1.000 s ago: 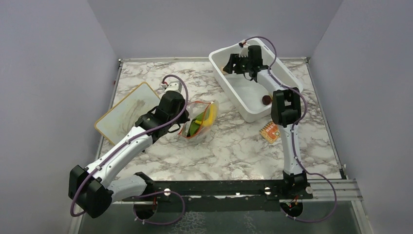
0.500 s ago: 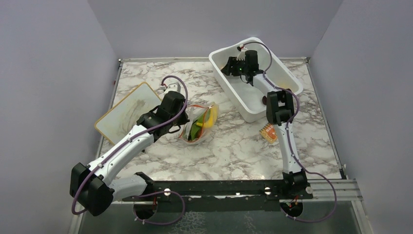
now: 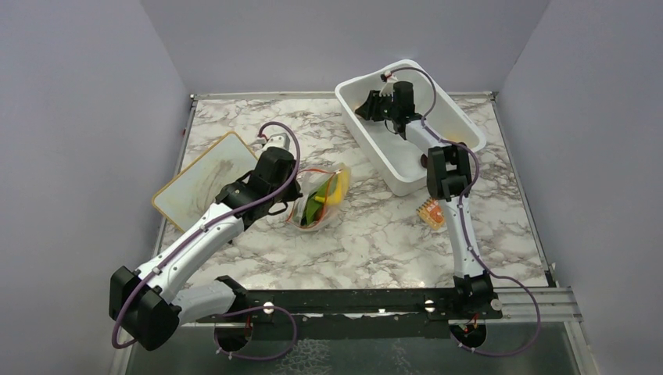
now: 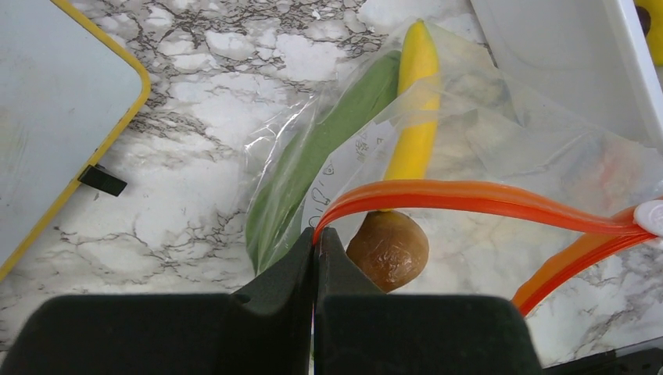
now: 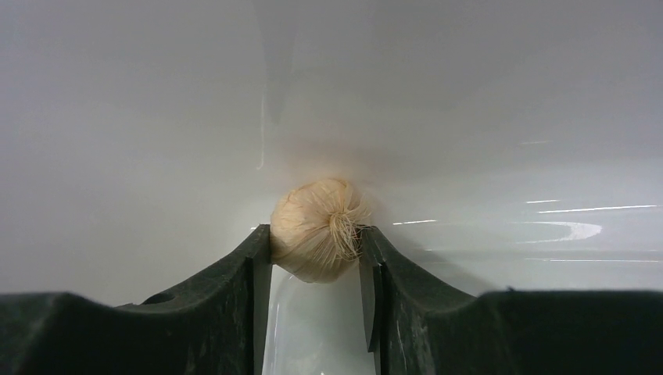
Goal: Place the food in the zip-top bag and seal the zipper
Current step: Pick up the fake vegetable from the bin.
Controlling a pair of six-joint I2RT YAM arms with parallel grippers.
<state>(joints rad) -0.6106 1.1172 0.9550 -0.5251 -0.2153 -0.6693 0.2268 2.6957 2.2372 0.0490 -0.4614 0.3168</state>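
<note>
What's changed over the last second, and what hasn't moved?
The right end effector lowered inside the white tub; it now clamps a small beige piece. The left end effector stayed pinched on the zipper; the bag barely shifted.

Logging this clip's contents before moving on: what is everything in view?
zip-top bag: one, clear, table centre, mouth open
zipper: one, red-orange, along bag mouth
leafy vegetable: one, green, inside bag
banana: one, yellow, inside bag
brown piece: one, at bag mouth
dark piece: one, brown, in tub
beige piece: one, in tub
yellow fruit: one, in tub, mostly cropped
tub: one, white, far right
board: one, white, yellow-edged, left
patterned square: one, orange, near tub
table: marble
left gripper: pinching zipper
right gripper: gripping beige piece
</note>
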